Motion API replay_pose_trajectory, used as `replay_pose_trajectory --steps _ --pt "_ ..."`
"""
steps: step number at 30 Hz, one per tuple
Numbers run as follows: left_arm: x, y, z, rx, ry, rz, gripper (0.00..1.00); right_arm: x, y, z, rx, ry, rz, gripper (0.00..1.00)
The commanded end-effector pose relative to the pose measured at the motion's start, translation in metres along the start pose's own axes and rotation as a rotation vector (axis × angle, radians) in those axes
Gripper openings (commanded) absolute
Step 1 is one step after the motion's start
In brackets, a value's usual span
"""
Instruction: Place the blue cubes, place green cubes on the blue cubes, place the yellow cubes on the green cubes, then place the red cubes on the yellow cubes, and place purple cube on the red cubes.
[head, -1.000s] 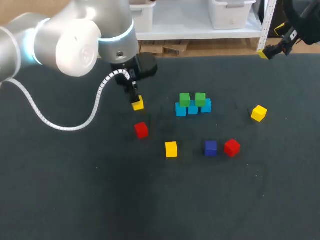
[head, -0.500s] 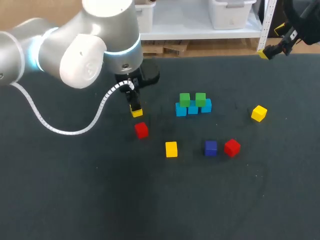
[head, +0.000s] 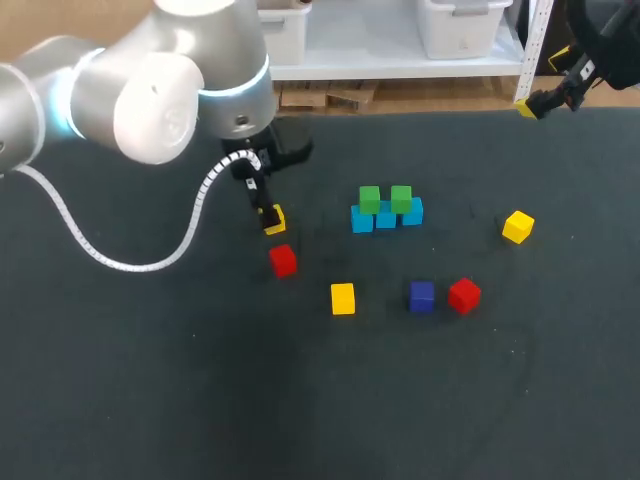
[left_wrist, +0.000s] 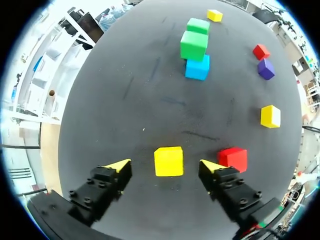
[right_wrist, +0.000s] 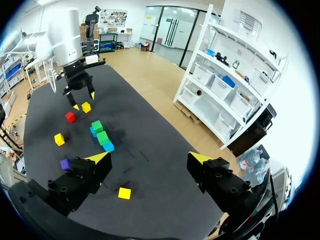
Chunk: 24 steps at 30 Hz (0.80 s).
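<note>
1. Purple cube (head: 421, 296) sits nearest, just right of centre in the lower half of the head frame. The right red cube (head: 464, 295) is just beside it and the middle yellow cube (head: 342, 298) lies apart to its left. All are plain, solid-coloured, square-edged blocks of like size, flat on the dark table (head: 150, 400).
2. Further in, left of centre, the left red cube (head: 283, 260) lies near the left yellow cube (head: 274, 221).
3. The left gripper (left_wrist: 165, 165) points down over that yellow cube. In the left wrist view the cube lies between the spread fingers with a strip of tabletop on either side. Neither tip touches it, so the jaws stand open. The left red cube lies close beside one finger.
4. At the right of the head frame, the right yellow cube (head: 517, 227) stands well apart from the others.
5. Just above centre, three blue cubes (head: 386, 217) stand just apart in a row. Two green cubes (head: 369, 199) sit squarely on top. A band of tabletop separates this stack from the left gripper.
6. Farthest, at the upper right of the head frame by the table's far edge, the right gripper (right_wrist: 149, 157) hangs high, its fingers wide apart. Broad dark tabletop runs from the nearest cubes to the lower and left frame edges.
</note>
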<state>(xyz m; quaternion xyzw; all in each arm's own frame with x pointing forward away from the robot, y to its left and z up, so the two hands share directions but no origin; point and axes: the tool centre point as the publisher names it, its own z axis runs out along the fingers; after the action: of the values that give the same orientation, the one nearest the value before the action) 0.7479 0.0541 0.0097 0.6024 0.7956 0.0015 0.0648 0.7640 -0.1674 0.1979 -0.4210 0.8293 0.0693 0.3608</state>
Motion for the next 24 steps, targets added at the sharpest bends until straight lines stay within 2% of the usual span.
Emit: replay_pose_trajectory --steps 1,2,6,14,20,24 --pt "-0.005 0.006 0.004 0.049 0.001 -0.001 0.06 0.0 0.0 0.0 0.0 0.0 0.0 1.0" --pt "-0.005 0.006 0.005 0.073 -0.005 -0.009 0.0 0.0 0.0 0.0 0.0 0.0 0.0 1.0" --pt "-0.005 0.011 0.007 0.096 -0.009 -0.028 0.0 0.0 0.0 0.0 0.0 0.0 0.0 1.0" --pt "-0.009 0.01 -0.005 0.095 -0.022 -0.02 0.0 0.0 0.0 0.0 0.0 0.0 0.0 1.0" --pt "-0.015 0.008 -0.027 0.088 -0.04 -0.029 0.0 0.0 0.0 0.0 0.0 0.0 0.0 1.0" --pt "-0.017 0.008 -0.031 0.031 -0.018 -0.014 0.0 0.0 0.0 0.0 0.0 0.0 0.0 1.0"
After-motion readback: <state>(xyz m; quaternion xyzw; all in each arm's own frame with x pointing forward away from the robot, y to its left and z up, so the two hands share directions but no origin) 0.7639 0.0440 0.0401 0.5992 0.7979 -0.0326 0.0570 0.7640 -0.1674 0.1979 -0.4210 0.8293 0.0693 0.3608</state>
